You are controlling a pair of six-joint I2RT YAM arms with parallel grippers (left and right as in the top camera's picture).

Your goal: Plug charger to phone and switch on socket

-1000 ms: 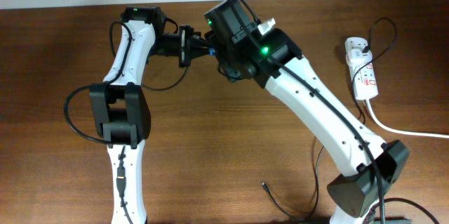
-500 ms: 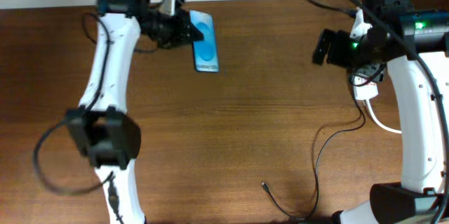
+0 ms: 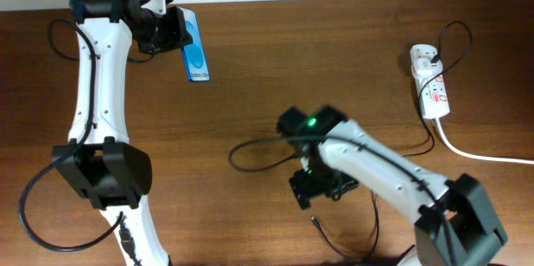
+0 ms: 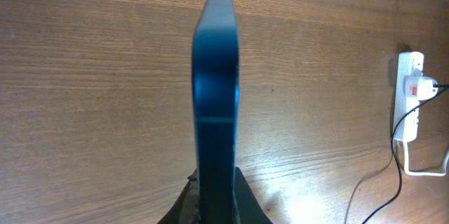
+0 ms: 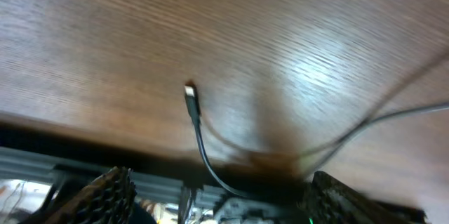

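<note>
The phone (image 3: 193, 47), blue-screened, is gripped at its upper end by my left gripper (image 3: 169, 31) at the table's back left. In the left wrist view the phone (image 4: 216, 97) stands edge-on between the shut jaws of that gripper (image 4: 216, 199). The charger cable's plug tip (image 3: 314, 218) lies on the table near the front edge. My right gripper (image 3: 321, 189) hovers just behind it, open. In the right wrist view the tip (image 5: 189, 92) lies ahead of the spread fingers (image 5: 105, 192), untouched. The socket strip (image 3: 430, 82) lies at the back right.
The strip's thick white cord (image 3: 480, 153) runs off to the right. The thin charger cable (image 3: 377, 184) trails from the strip down toward the front edge. A black arm cable (image 3: 250, 145) loops beside my right arm. The socket strip also shows in the left wrist view (image 4: 410, 94).
My right arm has swung from beside the socket strip to the front middle, over the charger tip. My left arm has carried the phone further left.
</note>
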